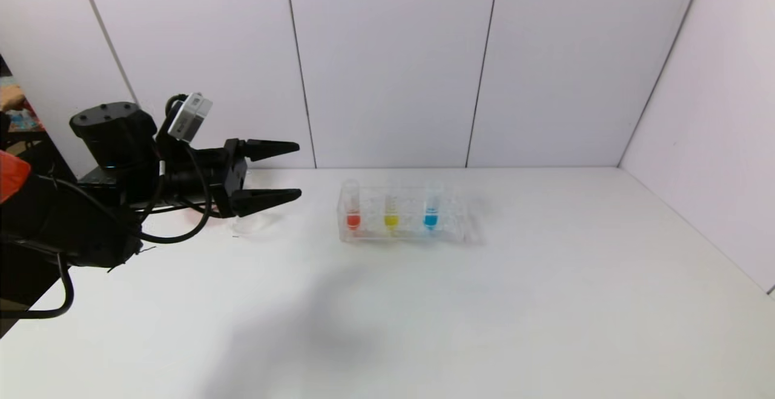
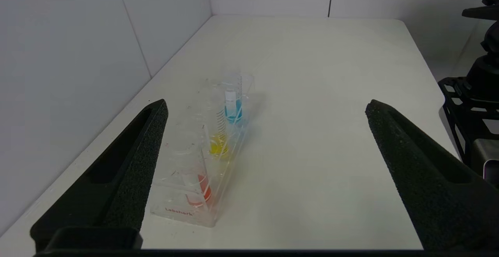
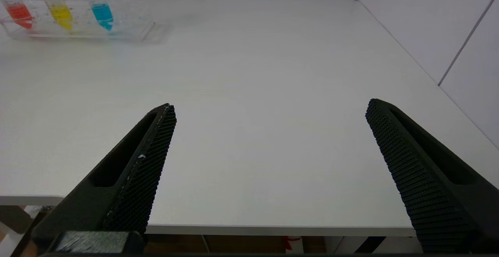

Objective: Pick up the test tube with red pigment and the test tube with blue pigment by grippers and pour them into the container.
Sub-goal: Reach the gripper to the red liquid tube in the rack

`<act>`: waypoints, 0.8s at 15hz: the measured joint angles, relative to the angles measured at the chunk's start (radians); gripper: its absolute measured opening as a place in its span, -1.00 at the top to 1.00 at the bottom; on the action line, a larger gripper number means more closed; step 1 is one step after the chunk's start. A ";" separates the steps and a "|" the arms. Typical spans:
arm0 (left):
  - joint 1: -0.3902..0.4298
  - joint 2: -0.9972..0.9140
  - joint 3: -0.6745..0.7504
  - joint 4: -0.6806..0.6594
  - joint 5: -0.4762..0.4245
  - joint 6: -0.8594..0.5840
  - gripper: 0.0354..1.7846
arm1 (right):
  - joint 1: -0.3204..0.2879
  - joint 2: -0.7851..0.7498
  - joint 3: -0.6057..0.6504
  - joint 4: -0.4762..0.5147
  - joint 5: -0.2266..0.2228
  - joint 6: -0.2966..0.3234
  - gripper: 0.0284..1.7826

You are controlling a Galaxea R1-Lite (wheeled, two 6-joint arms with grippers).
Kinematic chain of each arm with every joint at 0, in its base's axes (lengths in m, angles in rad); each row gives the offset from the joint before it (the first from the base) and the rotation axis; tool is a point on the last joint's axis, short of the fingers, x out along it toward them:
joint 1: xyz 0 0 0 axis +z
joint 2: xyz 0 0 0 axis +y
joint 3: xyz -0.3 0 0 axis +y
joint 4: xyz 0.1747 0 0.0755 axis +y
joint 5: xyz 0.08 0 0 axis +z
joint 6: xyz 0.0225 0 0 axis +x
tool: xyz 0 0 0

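From the head view, the left gripper [image 1: 275, 169] hangs empty with fingers spread, left of the clear rack [image 1: 448, 232] holding the red tube [image 1: 352, 206], yellow tube [image 1: 391, 210] and blue tube [image 1: 431, 208]. A careless reach could knock the rack.

The left wrist view alone shows the tubes in line, red [image 2: 200, 183] nearest.

The right gripper [image 3: 269, 109], seen only by the wrist cameras, is spread and empty near the table edge.

The container is not clearly visible.

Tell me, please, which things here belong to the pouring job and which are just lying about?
Job: red tube; blue tube; left pincer, open beside the rack; right pincer, open at the table's near edge.
Lying about: yellow tube; clear rack.
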 joint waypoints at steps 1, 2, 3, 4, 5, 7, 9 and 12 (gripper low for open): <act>-0.003 0.022 -0.016 -0.001 0.000 -0.003 -0.99 | 0.000 0.000 0.000 0.000 0.000 0.000 -0.99; -0.007 0.042 -0.031 0.000 0.000 -0.004 -0.99 | 0.000 0.000 0.000 0.000 0.000 0.000 -0.99; -0.013 0.065 -0.049 -0.001 0.000 -0.007 -0.99 | 0.000 0.000 0.000 0.000 0.000 0.000 -0.99; -0.020 0.087 -0.069 -0.001 0.002 -0.018 -0.99 | 0.000 0.000 0.000 0.000 0.000 0.000 -0.99; -0.027 0.108 -0.090 -0.001 0.004 -0.033 -0.99 | 0.000 0.000 0.000 0.000 0.000 0.000 -0.99; -0.043 0.152 -0.135 -0.003 0.009 -0.055 -0.99 | 0.000 0.000 0.000 0.000 0.000 0.000 -0.99; -0.061 0.193 -0.178 -0.002 0.011 -0.060 -0.99 | 0.000 0.000 0.000 0.000 0.000 0.000 -0.99; -0.081 0.255 -0.240 -0.002 0.012 -0.071 -0.99 | 0.000 0.000 0.000 0.000 0.000 0.000 -0.99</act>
